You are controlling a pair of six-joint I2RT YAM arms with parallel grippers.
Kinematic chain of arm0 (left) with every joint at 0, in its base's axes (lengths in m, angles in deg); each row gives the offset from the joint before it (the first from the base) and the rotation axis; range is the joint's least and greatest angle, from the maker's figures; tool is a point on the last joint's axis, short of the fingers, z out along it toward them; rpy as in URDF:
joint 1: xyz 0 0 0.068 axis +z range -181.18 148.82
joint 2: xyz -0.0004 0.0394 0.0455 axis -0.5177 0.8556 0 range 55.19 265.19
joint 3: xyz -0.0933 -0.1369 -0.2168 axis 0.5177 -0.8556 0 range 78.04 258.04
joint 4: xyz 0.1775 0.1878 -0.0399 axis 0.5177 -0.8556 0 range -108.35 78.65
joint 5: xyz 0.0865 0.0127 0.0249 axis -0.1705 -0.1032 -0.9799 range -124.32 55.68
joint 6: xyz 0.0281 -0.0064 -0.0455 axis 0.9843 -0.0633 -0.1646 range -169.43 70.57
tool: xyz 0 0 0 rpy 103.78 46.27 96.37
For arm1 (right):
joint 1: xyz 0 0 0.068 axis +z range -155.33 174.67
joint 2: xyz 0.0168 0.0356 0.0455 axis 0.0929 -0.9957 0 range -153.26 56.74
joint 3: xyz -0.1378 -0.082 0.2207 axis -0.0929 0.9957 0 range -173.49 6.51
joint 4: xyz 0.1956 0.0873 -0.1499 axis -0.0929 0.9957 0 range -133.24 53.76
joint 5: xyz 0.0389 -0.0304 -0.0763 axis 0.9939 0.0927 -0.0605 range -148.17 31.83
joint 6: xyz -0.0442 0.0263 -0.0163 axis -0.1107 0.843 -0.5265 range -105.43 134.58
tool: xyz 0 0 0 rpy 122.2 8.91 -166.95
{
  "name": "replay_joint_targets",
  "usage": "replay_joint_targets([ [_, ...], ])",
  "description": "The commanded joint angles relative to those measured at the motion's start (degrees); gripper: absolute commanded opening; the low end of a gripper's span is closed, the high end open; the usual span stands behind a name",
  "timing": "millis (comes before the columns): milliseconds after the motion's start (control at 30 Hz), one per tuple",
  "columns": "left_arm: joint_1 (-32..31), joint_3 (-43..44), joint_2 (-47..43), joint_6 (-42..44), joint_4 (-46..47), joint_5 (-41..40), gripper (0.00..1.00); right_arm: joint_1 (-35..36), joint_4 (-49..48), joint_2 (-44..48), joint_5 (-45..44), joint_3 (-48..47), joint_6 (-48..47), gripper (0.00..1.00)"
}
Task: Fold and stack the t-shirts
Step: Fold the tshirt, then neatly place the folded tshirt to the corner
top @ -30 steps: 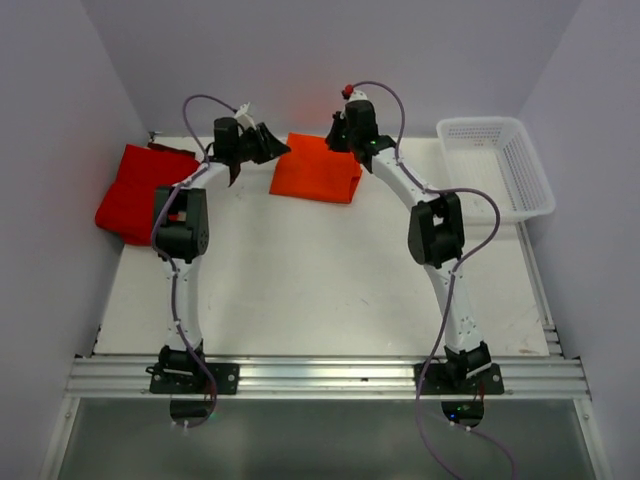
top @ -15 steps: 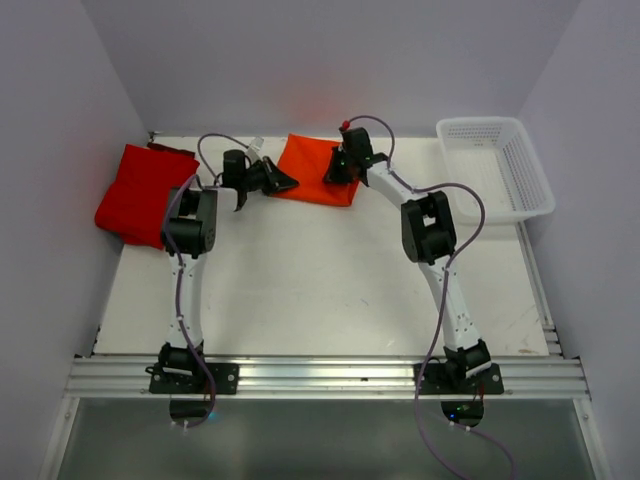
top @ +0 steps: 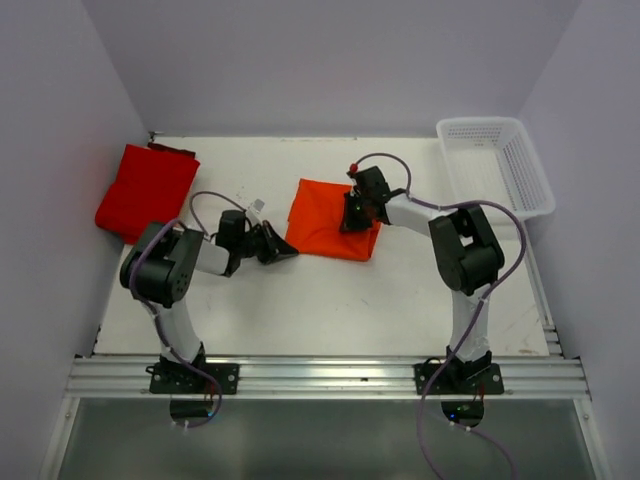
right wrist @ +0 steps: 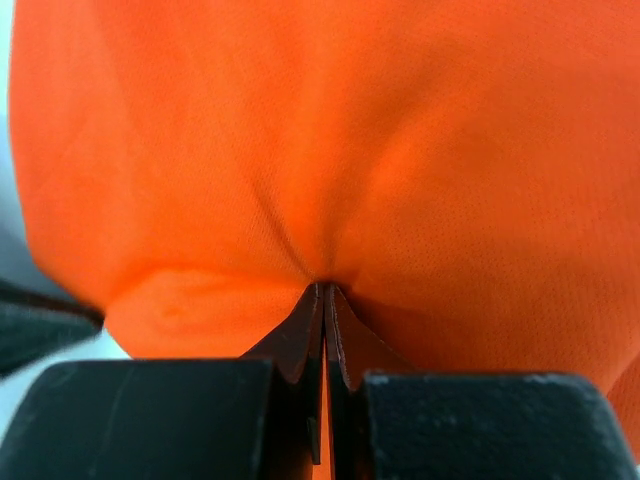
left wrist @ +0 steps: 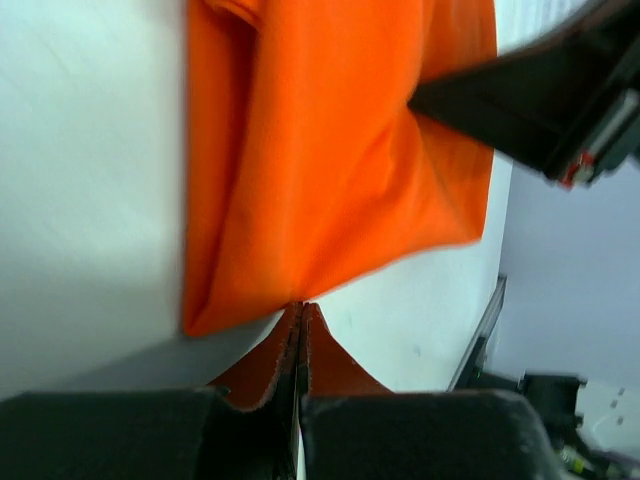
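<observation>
The bright orange t-shirt lies folded in the middle of the white table. The deeper red t-shirt lies folded at the back left. My left gripper is low on the table, shut on the orange shirt's near left edge; the left wrist view shows its tips closed at the cloth. My right gripper is shut on the shirt's right part; the right wrist view shows the cloth puckered into its closed tips.
A white mesh basket stands at the back right corner. Purple walls close in the table at the back and both sides. The right arm's black link crosses the top right of the left wrist view.
Both grippers have come down from the back of the table toward the middle, and the orange shirt has moved with them, nearer and slightly right. The red shirt has not moved.
</observation>
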Motion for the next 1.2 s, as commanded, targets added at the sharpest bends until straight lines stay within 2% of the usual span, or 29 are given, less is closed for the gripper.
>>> replay_joint_targets([
  [0,-6.98,-10.5,-11.03,0.69,-0.09,-6.51,0.0,0.41,3.15,6.56,-2.85,7.93,-4.71,0.0],
  [100,-13.31,-18.33,-22.17,-2.38,0.08,-9.94,0.0,0.41,5.7,11.04,-4.26,11.54,-6.12,0.0],
  [233,-21.47,-23.9,-32.74,-6.69,-0.96,-12.41,0.0,0.85,8.86,15.44,-6.28,14.2,-6.91,0.0],
  [333,-24.57,-22.59,-42.85,-3.38,-9.47,-20.13,0.0,0.94,9.22,18.86,-6.55,15.95,-7.0,0.0],
  [367,-24.75,-21.89,-44.87,-1.88,-16.11,-23.2,0.05,1.03,8.7,19.48,-6.11,16.3,-7.0,0.0],
  [400,-24.75,-20.05,-47.5,-0.73,-19.57,-29.67,0.22,1.03,8.69,19.92,-5.15,16.83,-6.91,0.0],
  [433,-24.58,-18.9,-48.05,1.72,-24.83,-32.34,0.53,1.11,8.61,20.36,-4.7,17.01,-6.82,0.0],
  [467,-24.49,-17.59,-48.14,3.05,-26.97,-34.72,0.66,1.2,8.6,20.45,-4.44,17.1,-6.91,0.0],
  [500,-24.49,-15.4,-46.75,4.8,-28.21,-37.44,0.84,1.38,8.69,20.45,-4.44,17.19,-7.0,0.0],
  [600,-23.96,-12.05,-40.97,7.27,-29.98,-39.74,1.0,1.55,8.69,20.54,-4.52,17.71,-6.82,0.0],
  [667,-22.91,-11.6,-35.26,7.54,-27.0,-38.88,1.0,1.64,8.52,20.81,-5.05,18.15,-6.74,0.0],
  [800,-17.73,-12.56,-28.3,7.11,-19.09,-31.41,1.0,1.73,8.87,21.86,-5.75,18.68,-7.09,0.0],
  [1033,-15.53,-14.5,-26.35,4.47,-8.19,-25.7,1.0,1.82,8.87,23.62,-6.8,19.65,-7.53,0.0],
  [1167,-14.2,-12.4,-19.87,3.24,-5.46,-21.66,1.0,1.73,8.43,22.83,-6.81,19.56,-7.35,0.0],
])
